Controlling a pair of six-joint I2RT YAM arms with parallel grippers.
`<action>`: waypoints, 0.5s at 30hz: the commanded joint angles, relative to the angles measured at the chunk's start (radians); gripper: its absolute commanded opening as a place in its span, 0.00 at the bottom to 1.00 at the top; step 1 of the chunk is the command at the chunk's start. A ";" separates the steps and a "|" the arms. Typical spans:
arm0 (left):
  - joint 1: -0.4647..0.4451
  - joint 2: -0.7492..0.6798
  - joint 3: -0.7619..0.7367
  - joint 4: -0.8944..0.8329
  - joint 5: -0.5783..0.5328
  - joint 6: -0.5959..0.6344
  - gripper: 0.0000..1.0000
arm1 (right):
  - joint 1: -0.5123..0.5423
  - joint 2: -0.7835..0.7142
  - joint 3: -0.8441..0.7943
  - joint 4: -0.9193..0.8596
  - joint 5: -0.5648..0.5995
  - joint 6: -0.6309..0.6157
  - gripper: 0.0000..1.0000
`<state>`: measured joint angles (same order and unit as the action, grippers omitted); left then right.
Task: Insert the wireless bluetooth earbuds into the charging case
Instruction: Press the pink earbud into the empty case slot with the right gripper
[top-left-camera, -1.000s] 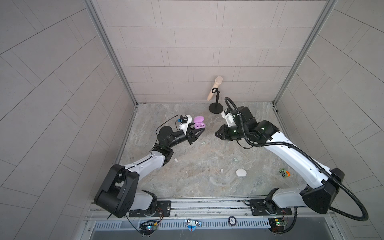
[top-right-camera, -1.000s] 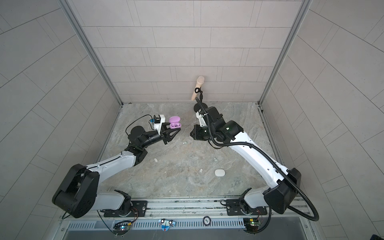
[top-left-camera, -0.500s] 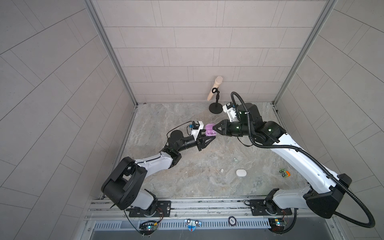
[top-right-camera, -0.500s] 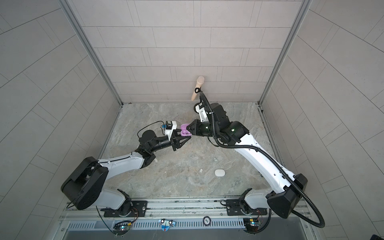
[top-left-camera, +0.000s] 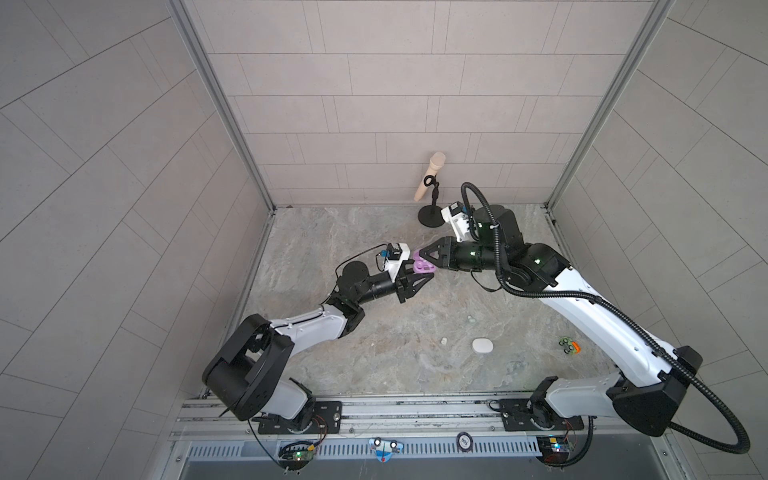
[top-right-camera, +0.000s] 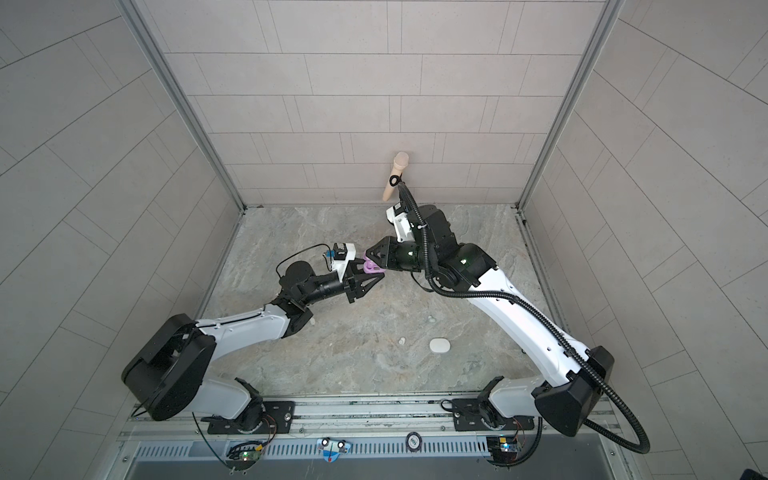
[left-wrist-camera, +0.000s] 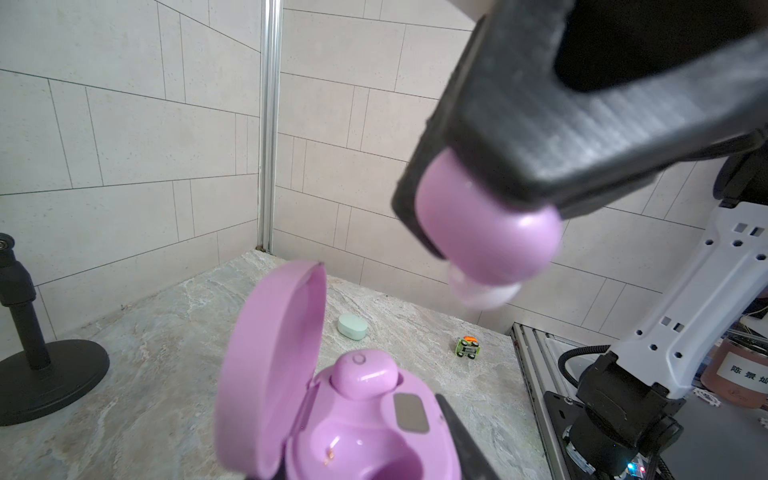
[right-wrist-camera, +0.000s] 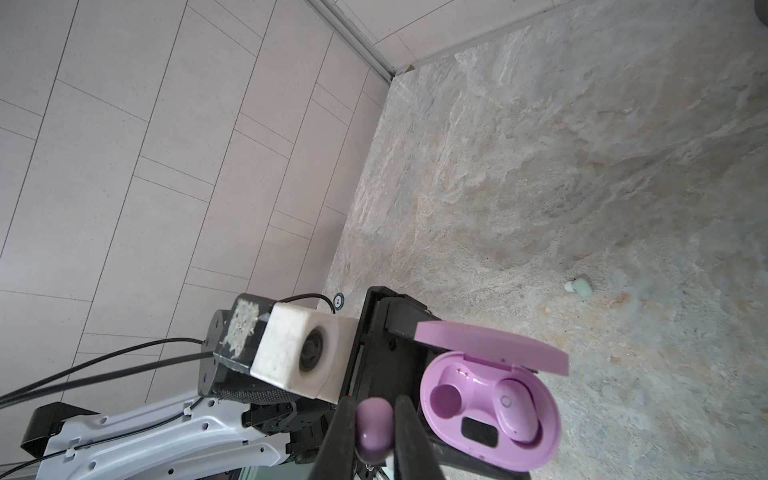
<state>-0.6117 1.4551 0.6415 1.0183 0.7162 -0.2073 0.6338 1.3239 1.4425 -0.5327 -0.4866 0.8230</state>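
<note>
Here the right end effector (right-wrist-camera: 375, 409) grips a lilac earbud (right-wrist-camera: 375, 430) beside the open charging case (right-wrist-camera: 473, 384), which is clamped in the left end effector (top-left-camera: 419, 272). Wrist views, unlike top views, show its seated earbud (right-wrist-camera: 515, 411) and empty socket (right-wrist-camera: 444, 401). Only the left wrist view shows a label (left-wrist-camera: 746, 370), beginning 陈景.

White arm links (top-left-camera: 305, 328), black joints (top-left-camera: 245, 374), black triangular left claw (top-left-camera: 419, 272) and right claw (top-left-camera: 424, 254), ribbed black conduit (top-left-camera: 561, 294) behind right claw

Soft, even light, faint shadows — tile lines (top-left-camera: 83, 124) bow at the edges, right pincer (left-wrist-camera: 465, 216) blurred up close.
</note>
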 joint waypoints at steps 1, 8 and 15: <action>-0.008 -0.036 0.040 0.018 0.007 0.017 0.22 | 0.010 0.004 -0.022 0.034 -0.001 0.025 0.14; -0.011 -0.057 0.046 -0.003 0.007 0.027 0.22 | 0.012 0.017 -0.043 0.051 0.004 0.030 0.14; -0.018 -0.069 0.047 -0.015 0.005 0.035 0.22 | 0.014 0.027 -0.046 0.063 0.000 0.037 0.14</action>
<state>-0.6205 1.4185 0.6624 0.9859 0.7158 -0.1890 0.6415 1.3460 1.3998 -0.4923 -0.4896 0.8413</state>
